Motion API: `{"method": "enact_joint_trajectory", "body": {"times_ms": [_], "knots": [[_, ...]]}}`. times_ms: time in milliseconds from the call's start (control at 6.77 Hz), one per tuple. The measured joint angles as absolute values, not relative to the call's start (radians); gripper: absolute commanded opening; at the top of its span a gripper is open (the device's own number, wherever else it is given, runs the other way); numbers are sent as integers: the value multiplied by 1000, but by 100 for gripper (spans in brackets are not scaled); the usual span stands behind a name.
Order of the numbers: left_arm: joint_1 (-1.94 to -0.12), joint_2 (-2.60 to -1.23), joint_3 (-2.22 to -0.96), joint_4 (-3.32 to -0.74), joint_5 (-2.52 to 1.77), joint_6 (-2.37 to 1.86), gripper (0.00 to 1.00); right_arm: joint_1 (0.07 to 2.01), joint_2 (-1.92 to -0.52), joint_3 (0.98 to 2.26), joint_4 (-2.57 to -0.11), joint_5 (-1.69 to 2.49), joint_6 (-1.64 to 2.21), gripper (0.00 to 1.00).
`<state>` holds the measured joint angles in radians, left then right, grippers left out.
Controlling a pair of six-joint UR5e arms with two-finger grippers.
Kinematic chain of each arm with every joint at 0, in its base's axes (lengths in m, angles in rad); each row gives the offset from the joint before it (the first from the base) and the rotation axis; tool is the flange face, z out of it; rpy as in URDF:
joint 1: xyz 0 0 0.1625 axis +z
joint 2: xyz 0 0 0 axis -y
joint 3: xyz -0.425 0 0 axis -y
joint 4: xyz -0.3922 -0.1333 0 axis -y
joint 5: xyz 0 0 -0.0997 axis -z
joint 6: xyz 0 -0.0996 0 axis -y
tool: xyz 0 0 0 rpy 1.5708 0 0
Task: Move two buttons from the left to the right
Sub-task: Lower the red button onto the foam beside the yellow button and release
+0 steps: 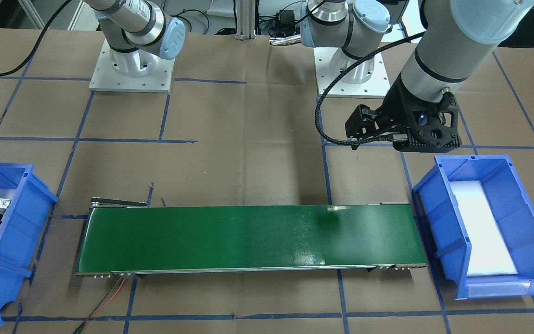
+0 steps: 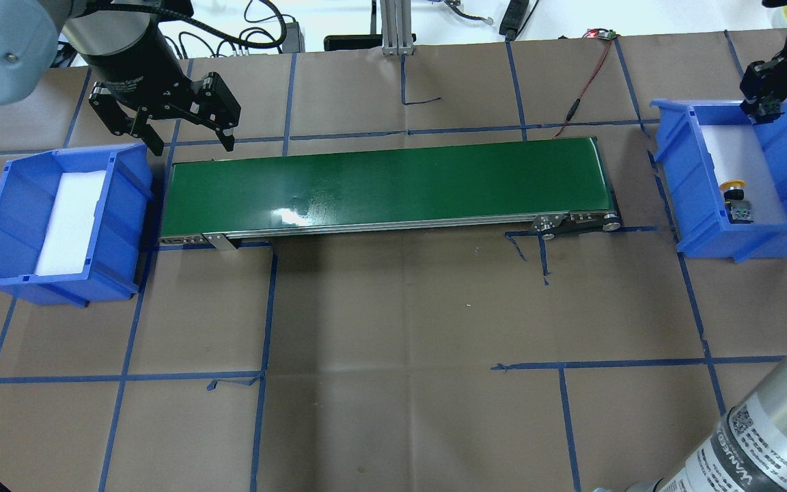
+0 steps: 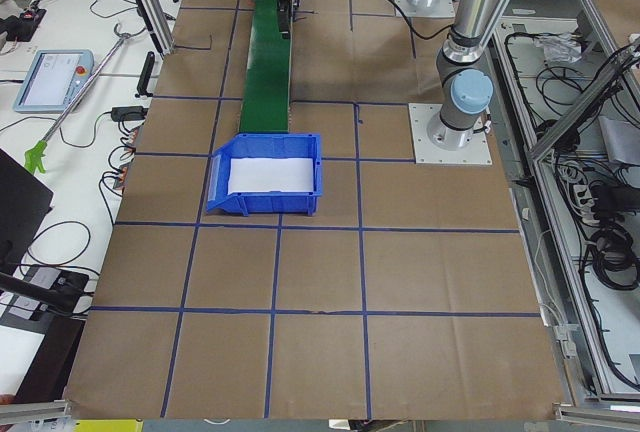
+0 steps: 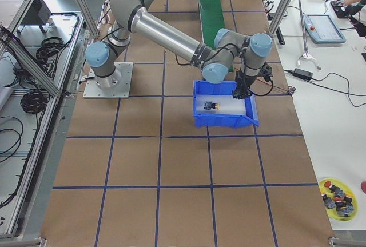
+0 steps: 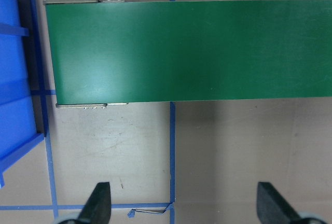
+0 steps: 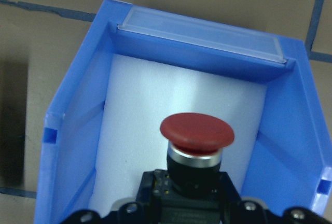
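At the left we see the left bin (image 2: 127,205), lined with white foam. Just past its far right corner the left pincer (image 2: 194,146) hangs spread wide over the table (image 2: 393,328), beside the far left corner of the green belt (image 2: 380,184). At the right we find the right bin (image 2: 779,154); the yellow button (image 2: 736,198) lies on its side in its near half. Over that bin's far end the right pincer (image 2: 761,109) grips the red button (image 6: 197,130) by its black body, cap facing the foam.

Silver-grey arms (image 1: 452,51) with pale-blue joint caps (image 1: 174,39); black left gripper (image 2: 194,140), fed by a black ribbed cable (image 1: 317,111). Square, pale, screw-dotted base plates (image 1: 132,79).
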<state>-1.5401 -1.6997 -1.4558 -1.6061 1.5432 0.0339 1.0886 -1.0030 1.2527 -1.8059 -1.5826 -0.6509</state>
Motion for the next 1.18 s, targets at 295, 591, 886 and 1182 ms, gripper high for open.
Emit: {"method": "enact_joint_trajectory", "body": {"times_ms": [295,591,886,1182], "knots": [[-1540,-1700,-1456,-1606,1543,34,100,1079,-964,1313,-1890,-1586,-654,6],[-1540,-1700,-1456,-1606,1543,34,100,1077,-928,1331,-1924,-1586,-652,6],[-1540,-1700,-1456,-1606,1543,33,100,1077,-909,1335,-1922,-1583,-650,18],[-1540,-1700,-1456,-1606,1543,33,100,1077,-900,1335,-1920,-1581,-648,90]]}}
